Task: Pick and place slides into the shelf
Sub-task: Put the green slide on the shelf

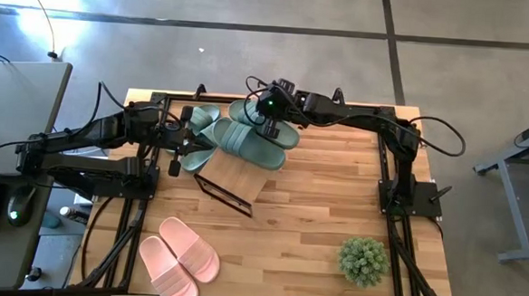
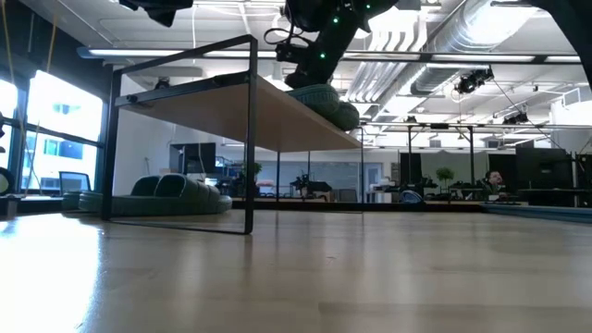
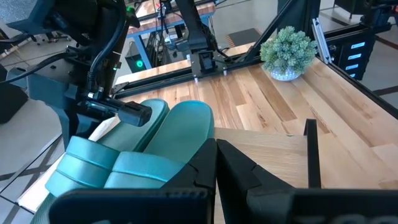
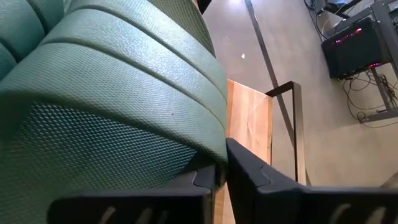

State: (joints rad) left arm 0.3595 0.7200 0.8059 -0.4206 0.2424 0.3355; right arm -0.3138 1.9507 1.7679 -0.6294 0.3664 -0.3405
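At the left we see our left gripper [image 1: 185, 137] beside the shelf [image 1: 236, 180], its jaws pressed together on nothing. Just past it, a green pair of slides [image 1: 195, 135] lies on the table by the shelf's far left side. Next, the shelf stands near the table's [image 1: 315, 214] middle, with another green pair [image 1: 257, 145] on its top plank at the far edge. Our right gripper [image 1: 268, 121] hangs over that pair; we cannot tell if its jaws pinch the strap. A pink pair [image 1: 179, 257] lies at the near left, a potted plant [image 1: 364, 259] near right.
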